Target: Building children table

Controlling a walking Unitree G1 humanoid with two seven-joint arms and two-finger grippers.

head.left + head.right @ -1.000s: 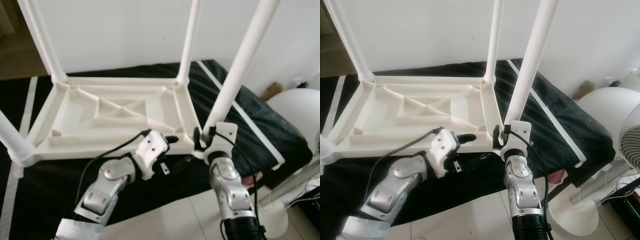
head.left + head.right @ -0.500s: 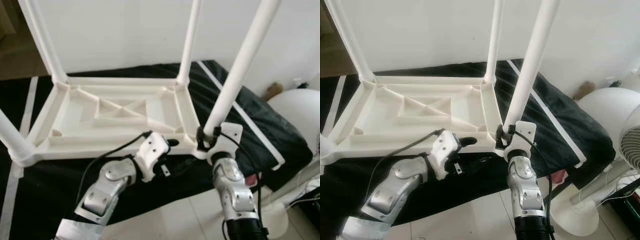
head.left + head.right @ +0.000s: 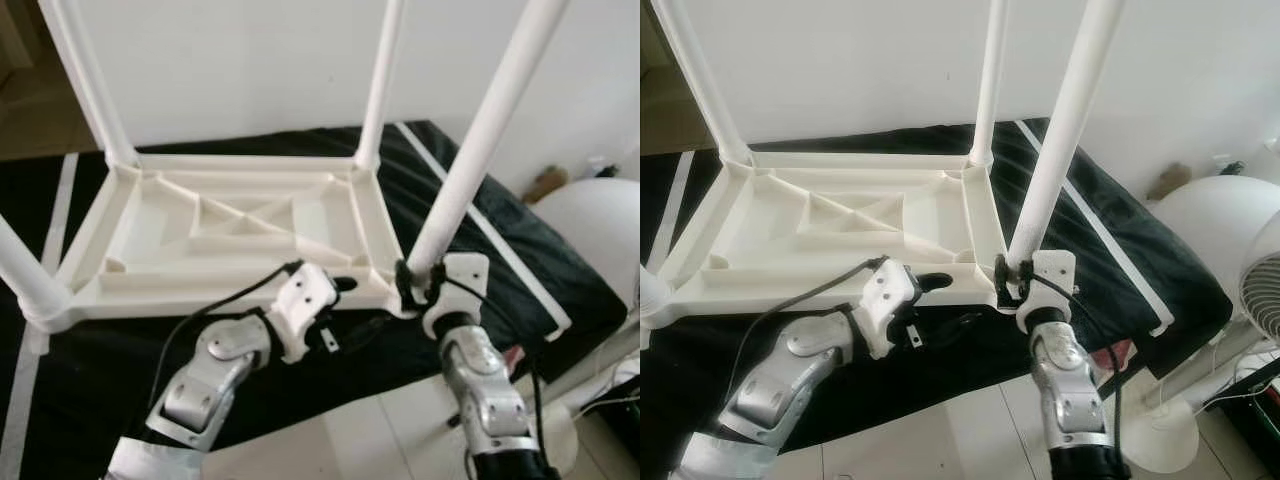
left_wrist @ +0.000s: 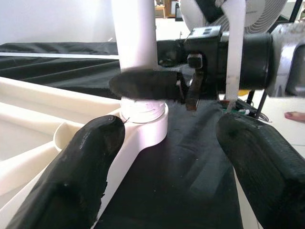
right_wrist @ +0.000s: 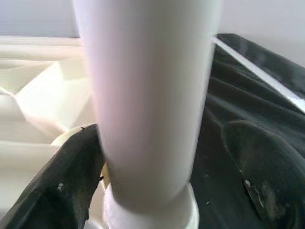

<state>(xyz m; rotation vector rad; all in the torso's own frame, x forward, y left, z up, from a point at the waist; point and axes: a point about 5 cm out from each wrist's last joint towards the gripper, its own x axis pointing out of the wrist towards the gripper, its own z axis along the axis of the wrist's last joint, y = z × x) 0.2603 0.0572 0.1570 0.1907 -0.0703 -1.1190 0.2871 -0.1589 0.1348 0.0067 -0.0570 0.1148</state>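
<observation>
A white plastic children's table [image 3: 230, 215] lies upside down on a black cloth [image 3: 500, 240], its four legs pointing up. My right gripper [image 3: 412, 285] stands open around the base of the near right leg [image 3: 480, 140]. In the right wrist view that leg [image 5: 147, 86] sits between the fingers, one finger [image 5: 71, 176] against it and the other a little apart. Just left of that corner, my left gripper [image 3: 355, 305] is open at the table's front rim. In the left wrist view one of its fingers [image 4: 90, 157] rests by the leg socket [image 4: 143, 114].
The black cloth covers a table that ends just before my arms, with tiled floor [image 3: 350, 440] below. A standing fan [image 3: 1260, 290] and its round base [image 3: 1150, 430] are at the right. A white wall is close behind the table.
My right wrist has swung to the right while its fingers stayed at the base of the near right leg. The left gripper has hardly moved.
</observation>
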